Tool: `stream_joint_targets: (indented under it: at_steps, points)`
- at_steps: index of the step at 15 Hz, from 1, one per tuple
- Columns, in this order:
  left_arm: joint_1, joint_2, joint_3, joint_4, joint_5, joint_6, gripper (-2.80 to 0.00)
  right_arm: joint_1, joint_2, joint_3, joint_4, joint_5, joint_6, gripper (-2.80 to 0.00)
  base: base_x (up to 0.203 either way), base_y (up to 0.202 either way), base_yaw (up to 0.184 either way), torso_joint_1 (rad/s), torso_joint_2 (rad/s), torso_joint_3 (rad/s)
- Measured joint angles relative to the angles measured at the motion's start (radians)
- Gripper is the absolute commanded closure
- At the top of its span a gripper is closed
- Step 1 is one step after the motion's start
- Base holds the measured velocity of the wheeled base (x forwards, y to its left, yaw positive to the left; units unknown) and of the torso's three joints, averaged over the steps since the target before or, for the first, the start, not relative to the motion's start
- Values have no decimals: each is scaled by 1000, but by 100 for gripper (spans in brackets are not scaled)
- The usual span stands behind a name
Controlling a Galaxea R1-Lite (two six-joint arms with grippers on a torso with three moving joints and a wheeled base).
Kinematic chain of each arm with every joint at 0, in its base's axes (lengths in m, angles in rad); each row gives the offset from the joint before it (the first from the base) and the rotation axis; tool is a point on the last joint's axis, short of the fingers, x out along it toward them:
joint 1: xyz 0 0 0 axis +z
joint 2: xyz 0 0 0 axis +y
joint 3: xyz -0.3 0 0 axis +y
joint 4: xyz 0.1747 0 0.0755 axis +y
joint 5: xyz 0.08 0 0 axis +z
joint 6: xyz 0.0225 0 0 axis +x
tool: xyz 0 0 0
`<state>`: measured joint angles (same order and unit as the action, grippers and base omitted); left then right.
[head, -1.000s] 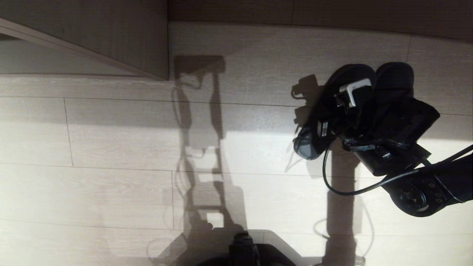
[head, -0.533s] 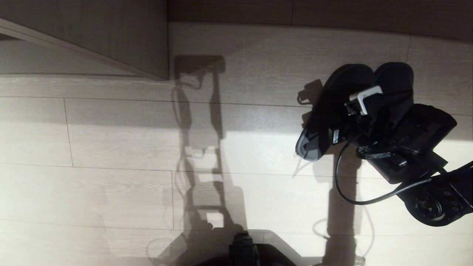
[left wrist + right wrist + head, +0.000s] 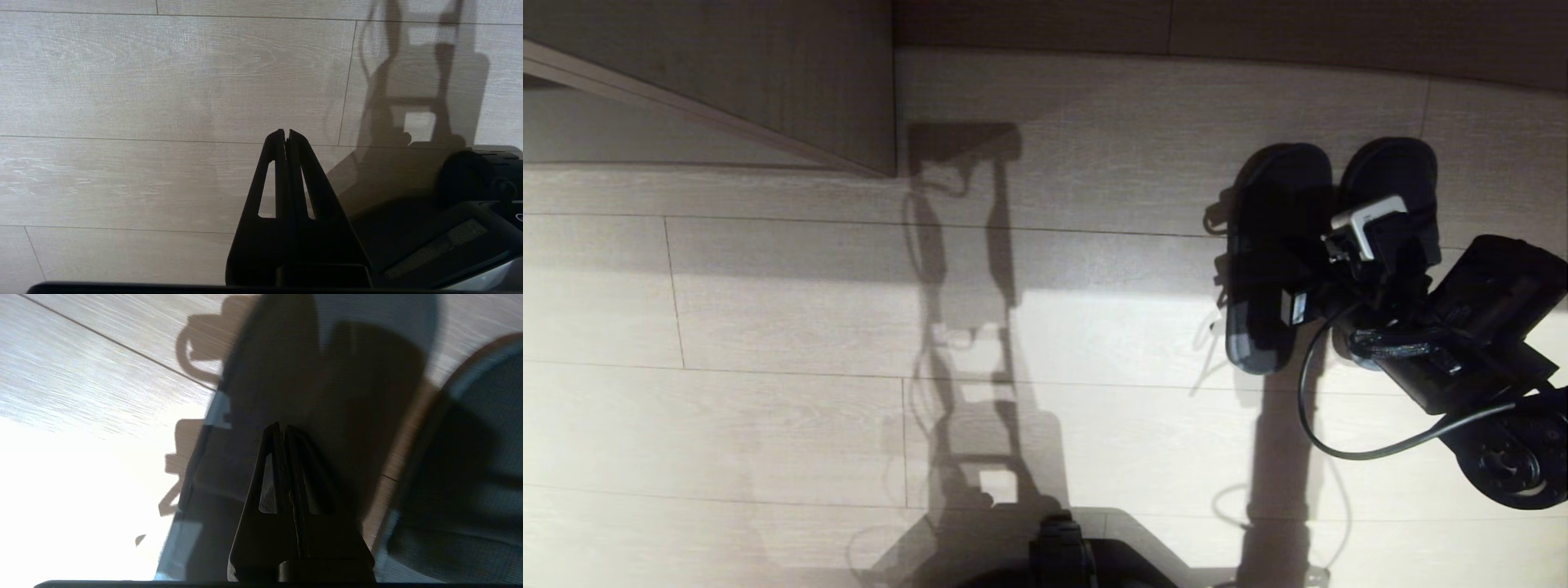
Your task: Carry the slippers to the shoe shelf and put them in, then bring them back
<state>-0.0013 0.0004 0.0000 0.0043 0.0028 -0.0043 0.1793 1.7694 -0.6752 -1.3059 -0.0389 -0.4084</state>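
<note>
Right gripper [image 3: 1311, 269] sat low over the slippers [image 3: 1278, 253], jaws clenched and pressed together in the right wrist view, with the band of the left slipper [image 3: 286, 396] under and around the closed tips; whether fabric was pinched between them could not be told. Compared with a second before, that slipper had swung: it was angled with its heel kicked out toward the robot's left, now it lay nearly straight, parallel and just beside its mate [image 3: 1392, 184] on the floor [image 3: 768, 327]. The arm had also shifted toward the robot's right and pulled back a little. Reads like the pair was being dragged or nudged into line rather than lifted, since both soles looked flat on the floor. Left gripper [image 3: 286, 136] was parked over bare floor by the base, jaws clenched on nothing. A pale wood panel [image 3: 768, 73] showed at far left, well apart from the pair; could not confirm it as the shoe shelf. Which leg of the task this was could not be told.
</note>
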Motion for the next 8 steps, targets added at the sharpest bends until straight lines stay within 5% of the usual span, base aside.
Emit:
stream_joint_targets:
  at_steps: [8]
  points:
    - [0,0,0,-1,0,3,0,-42,-12,10,0,11,-5,0,0,0,0,0,0,0]
